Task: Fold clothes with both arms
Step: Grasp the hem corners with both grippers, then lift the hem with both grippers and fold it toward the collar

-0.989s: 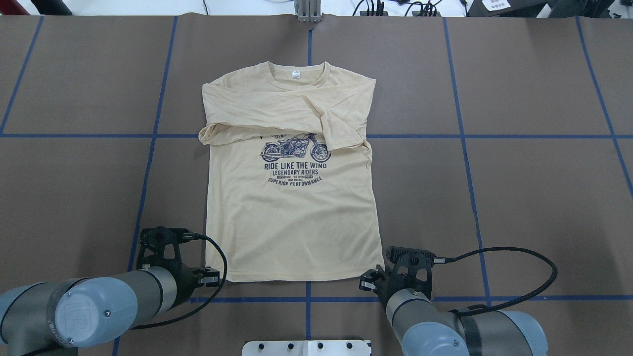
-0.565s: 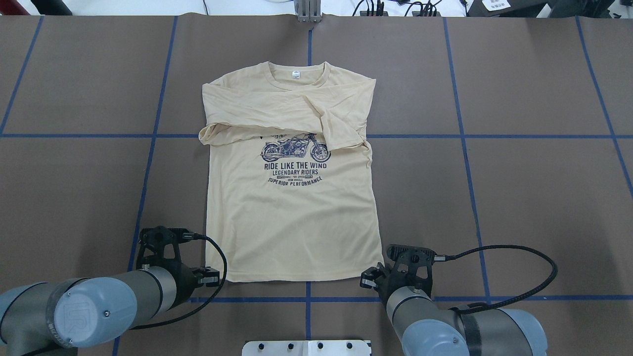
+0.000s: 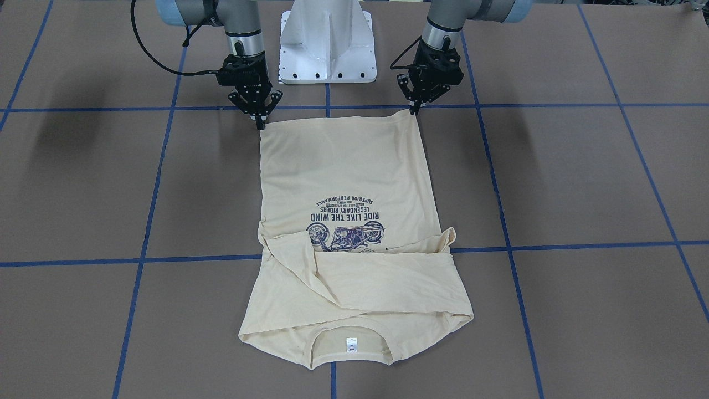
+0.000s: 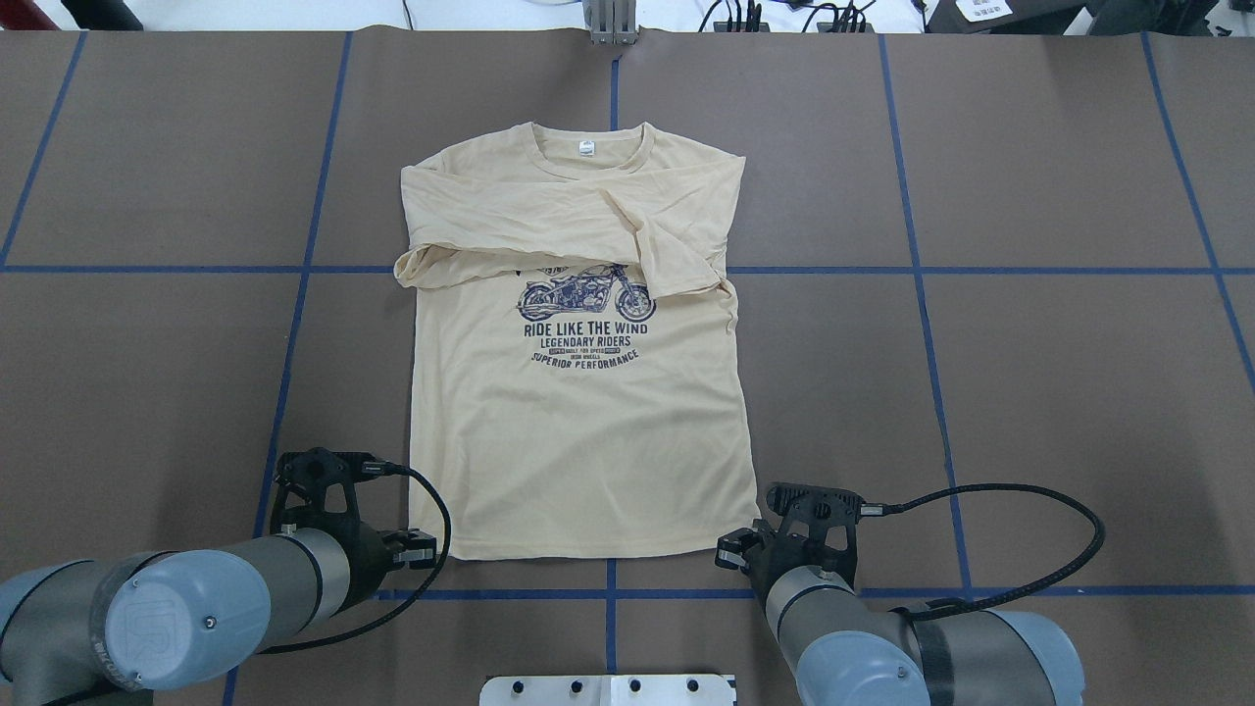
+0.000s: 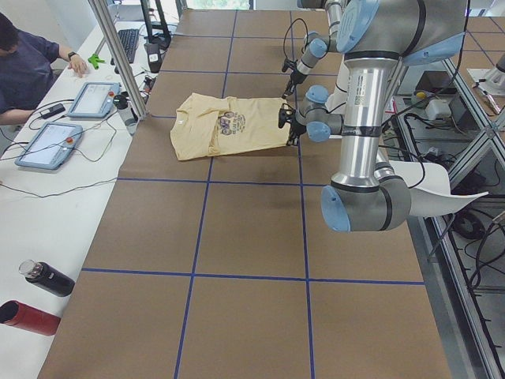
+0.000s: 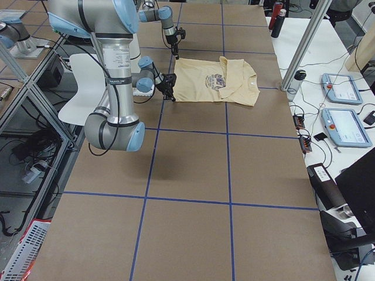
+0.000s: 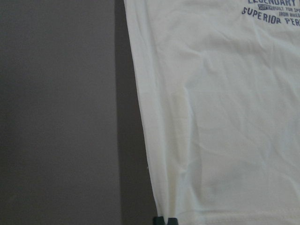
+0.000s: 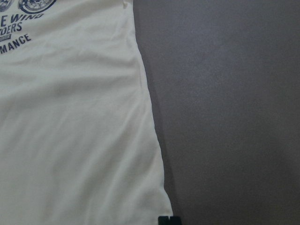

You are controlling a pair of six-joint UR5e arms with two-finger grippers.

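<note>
front view: t-shirt [image 3: 354, 172] flat on table [image 3: 581, 183], sleeves [image 3: 388, 269] folded across chest, hem toward robot. right gripper [image 3: 260, 123] pinched together on one hem corner, left gripper [image 3: 414, 110] on the other.
overhead: neck end far from robot.
wrist views: fingertips [image 7: 160, 221] together at hem corners.

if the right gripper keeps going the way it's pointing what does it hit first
The right gripper points straight down at a hem corner of the T-shirt. Its tips look to be at that cloth, so next comes the brown table cover beneath, though height is unclear.
</note>
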